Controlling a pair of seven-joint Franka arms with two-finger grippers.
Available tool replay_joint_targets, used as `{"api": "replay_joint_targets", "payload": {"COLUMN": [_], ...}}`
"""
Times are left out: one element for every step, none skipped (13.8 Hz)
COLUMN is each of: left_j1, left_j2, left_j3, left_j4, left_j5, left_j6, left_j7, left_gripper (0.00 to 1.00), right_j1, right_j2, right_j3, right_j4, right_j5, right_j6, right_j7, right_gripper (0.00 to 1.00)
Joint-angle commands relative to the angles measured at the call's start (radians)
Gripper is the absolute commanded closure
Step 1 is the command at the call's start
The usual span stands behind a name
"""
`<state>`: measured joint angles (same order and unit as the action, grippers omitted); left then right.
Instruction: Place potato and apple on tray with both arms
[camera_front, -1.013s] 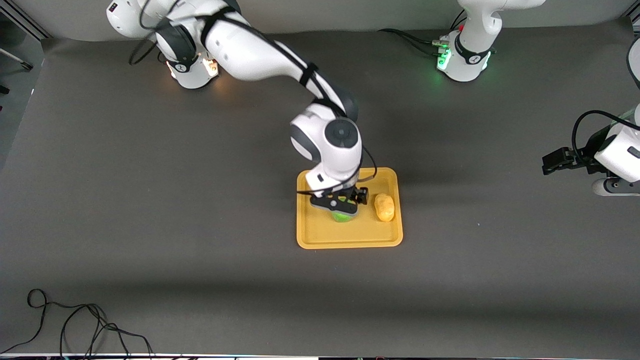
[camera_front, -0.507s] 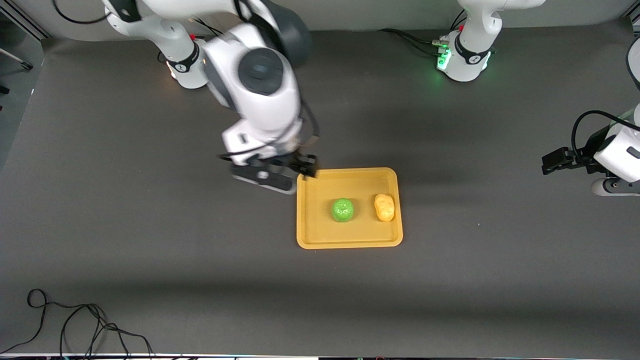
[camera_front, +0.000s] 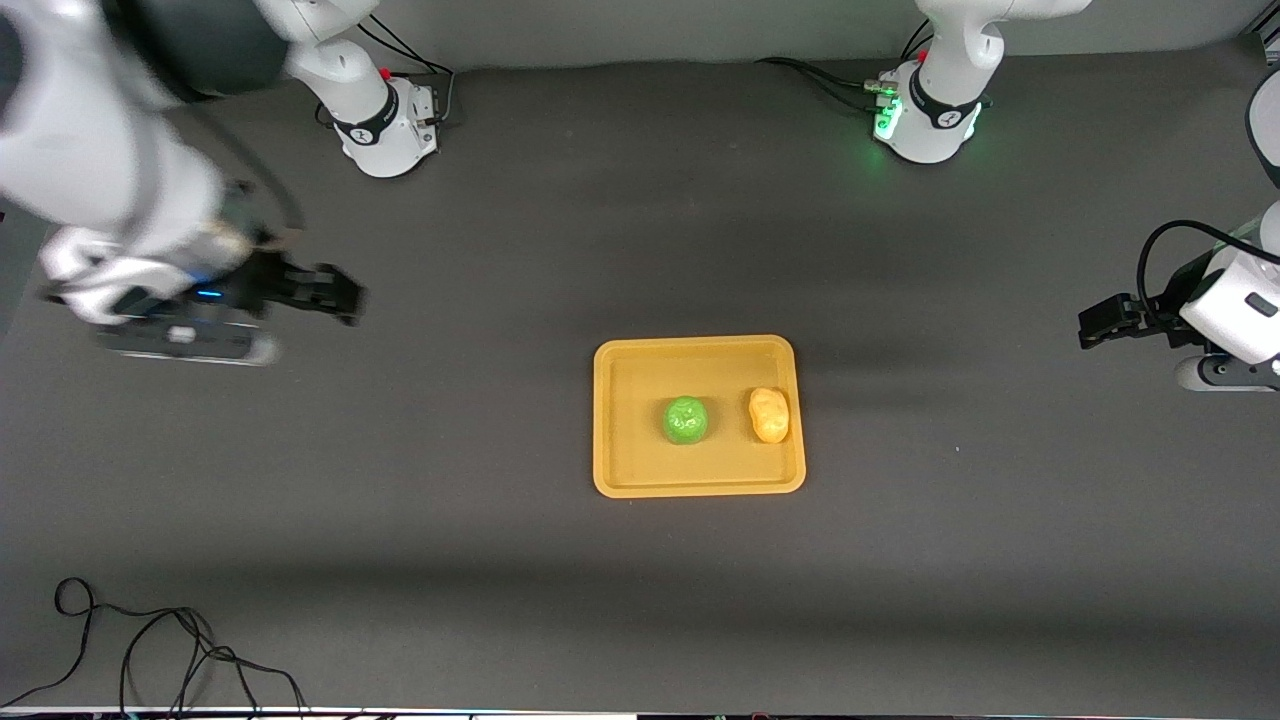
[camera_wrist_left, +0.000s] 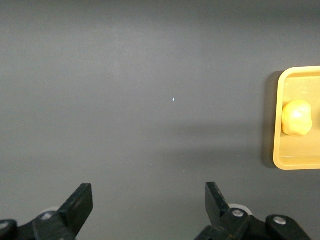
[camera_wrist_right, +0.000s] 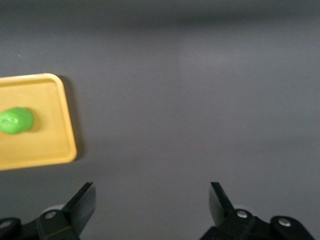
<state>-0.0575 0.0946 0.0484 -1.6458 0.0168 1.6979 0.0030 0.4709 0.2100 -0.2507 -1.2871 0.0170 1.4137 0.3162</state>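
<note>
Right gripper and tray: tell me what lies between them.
Nothing: in the front view only bare dark table separates the open right gripper from the tray; the right wrist view agrees.

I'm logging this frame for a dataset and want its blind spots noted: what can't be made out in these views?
- Right gripper: motion-blurred in the front view; its fingers show clearly only in the right wrist view.
- Left arm: cut off by the front view's edge; only its base and the left gripper show.
- Tray: cut by the frame edge in both wrist views; the left one shows only the potato, the right one only the apple.
</note>
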Motion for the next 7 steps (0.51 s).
{"api": "replay_joint_targets", "payload": {"left_j1": [-0.018, -0.018, -0.018, -0.019, -0.019, -0.027, -0.028], "left_j2": [-0.024, -0.024, -0.022, -0.021, -0.021, -0.019, -0.019], "left_j3": [0.008, 0.008, 0.008, 0.008, 0.007, 0.008, 0.008], "left_j4": [-0.022, -0.020, -0.020, -0.020, -0.020, -0.020, -0.020], "left_j5": [-0.006, -0.006, -0.006, -0.006, -0.006, -0.006, -0.006], "left_j6": [-0.007, -0.004, -0.001, 0.002, 0.003, 0.005, 0.003], "left_j7": [-0.006, -0.006, -0.006, -0.006, -0.008, -0.008, -0.015], "left_gripper": [0.00, 0.00, 0.00, 0.00, 0.00, 0.00, 0.00], "right_j1": [-0.198, -0.304, -0.380, -0.437, -0.478, -0.494, -0.495], "right_j2": [-0.127, -0.155, -0.193, -0.236, -0.259, -0.261, -0.253], "right_j3": [0.095, 0.152, 0.189, 0.206, 0.218, 0.219, 0.219], "right_j4": [-0.152, -0.184, -0.246, -0.320, -0.366, -0.371, -0.370], "right_j5": [0.009, 0.009, 0.009, 0.009, 0.011, 0.011, 0.009], "right_j6": [0.036, 0.050, 0.088, 0.138, 0.168, 0.168, 0.169], "right_j7": [-0.162, -0.214, -0.265, -0.316, -0.353, -0.359, -0.361], "right_gripper": [0.00, 0.00, 0.00, 0.00, 0.00, 0.00, 0.00]}}
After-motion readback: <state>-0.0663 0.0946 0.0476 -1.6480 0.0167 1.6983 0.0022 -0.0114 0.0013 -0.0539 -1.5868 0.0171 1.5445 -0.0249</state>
